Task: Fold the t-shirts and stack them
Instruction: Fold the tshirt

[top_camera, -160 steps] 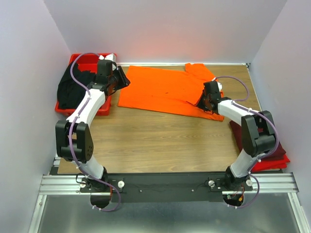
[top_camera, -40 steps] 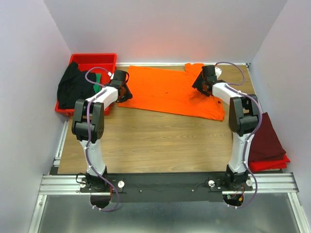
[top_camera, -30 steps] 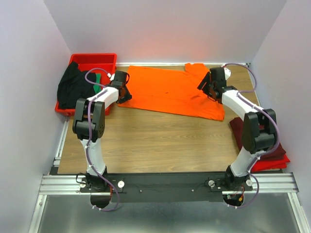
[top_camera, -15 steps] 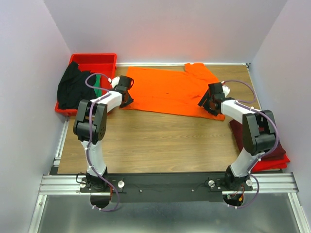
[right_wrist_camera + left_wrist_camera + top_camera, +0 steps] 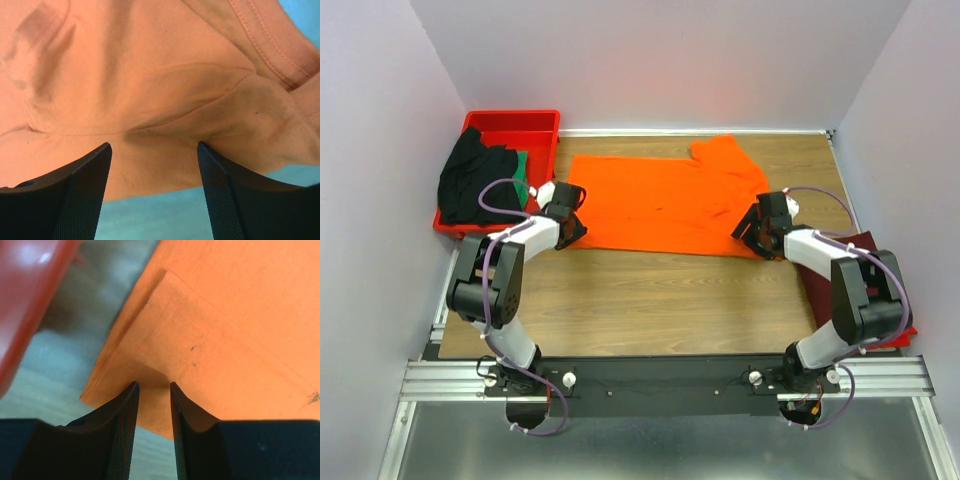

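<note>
Left gripper [image 5: 152,387], fingers drawn close together, presses on the 8 o'clock corner of the bright orange cloth t-shirt [image 5: 660,200], and the hem lies flat beneath the narrow gap between them. Right gripper [image 5: 154,146] stands with its fingers spread wide over the rumpled 4 o'clock corner. Cloth lies between the tips, but we see no clamp on it.

What we see changed in the last half second is the shirt's place. It lay hard against the 12 o'clock edge of the brown wooden table [image 5: 650,300]. Both arms have since drawn back toward 6 o'clock and dragged it with them, so bare wood now shows beyond its far hem. The body lies mostly flat. The sleeve at 1 o'clock has humped up, and the cloth by the right gripper carries a soft crease.

We read this as the spreading step nearing its end: the shirt sits within easy reach of both arms, but no fold has been made. The open right fingers suggest that this side is already let go.

The rest of the work waits around it. The black cloth t-shirt [image 5: 470,180] and the green cloth t-shirt [image 5: 521,186] are heaped in the rigid red plastic tray [image 5: 545,120] at 10 o'clock. The dark maroon cloth t-shirt [image 5: 868,240] lies at 4 o'clock, partly hidden by the right arm.
</note>
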Controlling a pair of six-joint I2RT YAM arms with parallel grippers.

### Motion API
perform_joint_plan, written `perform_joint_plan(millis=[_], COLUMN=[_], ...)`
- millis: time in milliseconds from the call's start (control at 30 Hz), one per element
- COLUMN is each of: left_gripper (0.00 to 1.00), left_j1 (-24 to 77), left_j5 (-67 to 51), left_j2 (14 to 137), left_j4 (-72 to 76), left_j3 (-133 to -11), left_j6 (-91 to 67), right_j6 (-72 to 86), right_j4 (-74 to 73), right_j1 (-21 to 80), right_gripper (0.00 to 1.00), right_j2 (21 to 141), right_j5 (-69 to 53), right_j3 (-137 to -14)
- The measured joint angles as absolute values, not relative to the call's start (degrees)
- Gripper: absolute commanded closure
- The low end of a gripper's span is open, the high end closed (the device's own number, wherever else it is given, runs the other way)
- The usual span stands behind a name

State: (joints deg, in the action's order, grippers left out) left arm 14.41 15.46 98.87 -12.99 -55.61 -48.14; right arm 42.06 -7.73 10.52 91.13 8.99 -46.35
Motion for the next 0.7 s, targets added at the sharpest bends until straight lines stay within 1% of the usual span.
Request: perform_joint_plan(millis=[433,700], left_gripper=[0.6,0.59], left_j1=[15.5,16.1], left_j5=[12.5,10.7], left_j2=[85.9,81.7], left_j4=[-6.4,-6.6], left_j3=[-39.6,-36.1], left_j6=[-50.8,-51.3], right_j6=[45.5,46.1], right_j4=[-12.1,-18.7], right_j1=[10.4,10.3], right_gripper=[0.23,0.22], right_j2=[75.3,71.9], right_j5=[0.3,-1.0], right_j3=[-33.1,-32.4])
